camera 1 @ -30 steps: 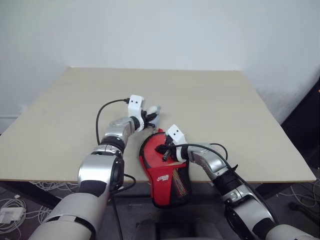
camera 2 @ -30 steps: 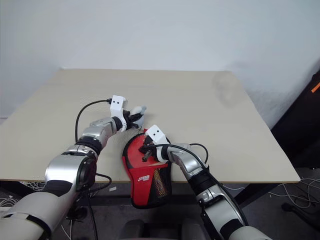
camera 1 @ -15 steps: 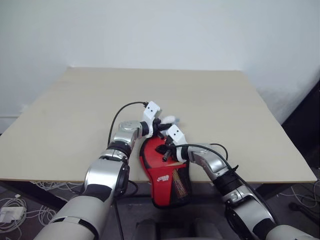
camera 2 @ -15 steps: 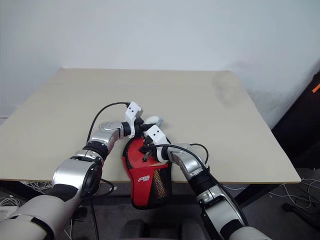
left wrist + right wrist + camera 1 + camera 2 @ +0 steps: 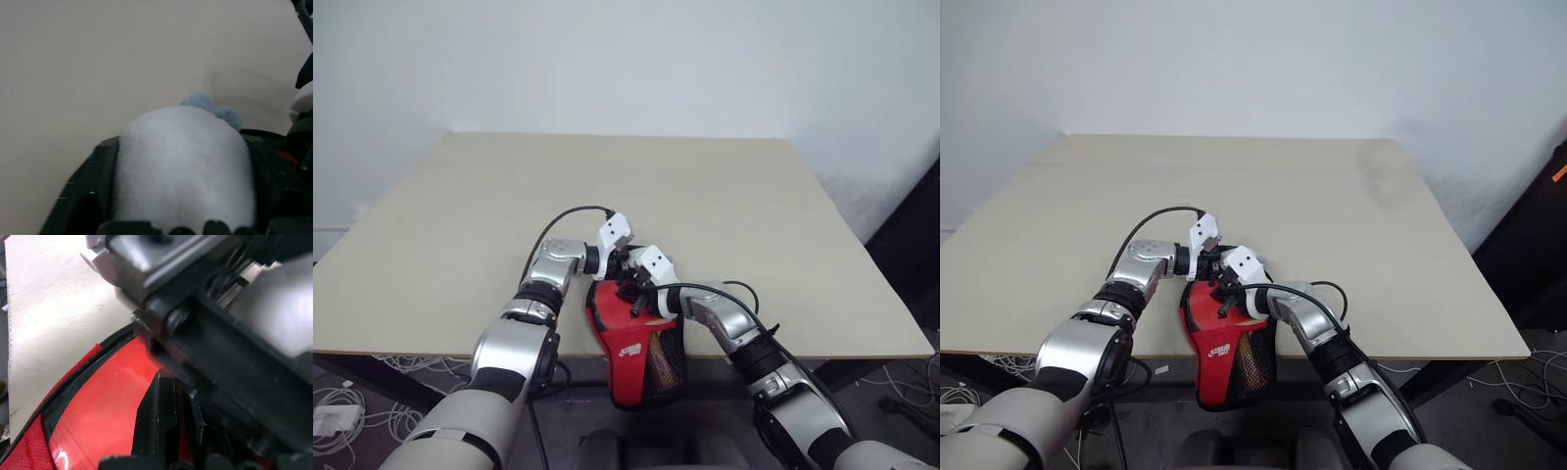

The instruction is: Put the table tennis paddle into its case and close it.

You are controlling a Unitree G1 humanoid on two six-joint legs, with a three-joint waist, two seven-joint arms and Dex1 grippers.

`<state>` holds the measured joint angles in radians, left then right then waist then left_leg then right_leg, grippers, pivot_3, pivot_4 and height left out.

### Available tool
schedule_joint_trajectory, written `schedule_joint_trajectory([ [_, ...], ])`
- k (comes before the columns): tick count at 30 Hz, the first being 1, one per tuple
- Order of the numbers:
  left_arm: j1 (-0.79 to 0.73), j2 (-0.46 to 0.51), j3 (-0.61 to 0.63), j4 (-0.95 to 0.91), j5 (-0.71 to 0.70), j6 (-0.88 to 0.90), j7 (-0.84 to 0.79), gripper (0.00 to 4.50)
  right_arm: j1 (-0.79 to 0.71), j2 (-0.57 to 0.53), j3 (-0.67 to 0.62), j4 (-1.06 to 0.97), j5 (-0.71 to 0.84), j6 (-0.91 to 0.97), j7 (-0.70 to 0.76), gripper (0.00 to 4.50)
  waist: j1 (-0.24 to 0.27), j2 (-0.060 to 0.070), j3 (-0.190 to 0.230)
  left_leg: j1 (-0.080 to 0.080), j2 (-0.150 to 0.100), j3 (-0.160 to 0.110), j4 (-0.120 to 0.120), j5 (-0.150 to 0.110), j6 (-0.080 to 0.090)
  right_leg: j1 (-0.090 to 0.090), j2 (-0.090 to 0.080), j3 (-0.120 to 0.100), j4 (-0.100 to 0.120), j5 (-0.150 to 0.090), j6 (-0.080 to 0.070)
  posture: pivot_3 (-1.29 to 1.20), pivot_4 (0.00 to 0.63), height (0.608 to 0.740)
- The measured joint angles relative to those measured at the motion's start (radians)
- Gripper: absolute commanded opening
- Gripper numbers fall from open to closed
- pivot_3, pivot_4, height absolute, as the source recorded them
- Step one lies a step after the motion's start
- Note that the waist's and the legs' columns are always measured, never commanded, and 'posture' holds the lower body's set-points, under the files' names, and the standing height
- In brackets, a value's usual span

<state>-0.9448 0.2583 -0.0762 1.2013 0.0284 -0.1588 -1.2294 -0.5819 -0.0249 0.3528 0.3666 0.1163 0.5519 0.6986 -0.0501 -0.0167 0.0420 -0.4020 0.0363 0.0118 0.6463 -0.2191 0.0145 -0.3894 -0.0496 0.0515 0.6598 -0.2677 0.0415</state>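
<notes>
From the left eye view, the case (image 5: 636,343) is seen draped over the near edge of the table (image 5: 724,196), its rounded head resting on the tabletop and its narrow mesh-pocket end hanging down past the edge; its long axis therefore runs from the table towards the robot and downward. The right gripper (image 5: 634,290) is closed on the case's open rim, apparently to keep the pouch from sliding off. The left gripper (image 5: 619,262) is held just behind the case's head, turned towards the right gripper.

In the right eye view, the same arrangement is shown.

In the left wrist view, a white lumpy wad (image 5: 183,166) is seen between the left gripper's black fingers (image 5: 85,196); whether it is gripped or merely resting there cannot be told.

In the right wrist view, the red face of the table tennis paddle (image 5: 102,416) is seen lying inside the case's black zip edge (image 5: 115,337), so the blade is judged already seated, with the zip not yet closed.
</notes>
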Motion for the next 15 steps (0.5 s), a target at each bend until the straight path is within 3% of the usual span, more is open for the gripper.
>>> schedule_joint_trajectory([
  [1, 0.0, 0.005, 0.0, 0.0, 0.0, 0.0, 0.0, 4.45, 0.001, 0.0, 0.002, -0.001, 0.0, 0.0, 0.0, 0.25, -0.001, 0.0, 0.0, 0.0, 0.0, 0.0, 0.0, 0.0, 0.0, 0.0, 0.0, 0.0, 0.0, 0.0, 0.0, 0.0, 0.0, 0.74],
  [9, 0.0, 0.04, -0.009, -0.022, 0.001, -0.009, -0.035, 4.45, 0.002, 0.003, 0.006, -0.003, 0.0, 0.0, 0.001, 0.25, -0.004, 0.0, 0.0, 0.0, 0.0, 0.0, 0.0, 0.0, 0.0, 0.0, 0.0, 0.0, 0.0, 0.0, 0.0, 0.0, 0.0, 0.74],
  [15, 0.003, 0.146, -0.017, -0.146, -0.017, 0.051, -0.192, 4.45, 0.001, 0.003, 0.005, -0.003, 0.0, 0.0, 0.001, 0.25, -0.004, 0.0, 0.0, 0.0, 0.0, 0.0, 0.0, 0.0, 0.0, -0.001, 0.001, 0.001, 0.0, 0.0, 0.0, 0.0, 0.0, 0.74],
])
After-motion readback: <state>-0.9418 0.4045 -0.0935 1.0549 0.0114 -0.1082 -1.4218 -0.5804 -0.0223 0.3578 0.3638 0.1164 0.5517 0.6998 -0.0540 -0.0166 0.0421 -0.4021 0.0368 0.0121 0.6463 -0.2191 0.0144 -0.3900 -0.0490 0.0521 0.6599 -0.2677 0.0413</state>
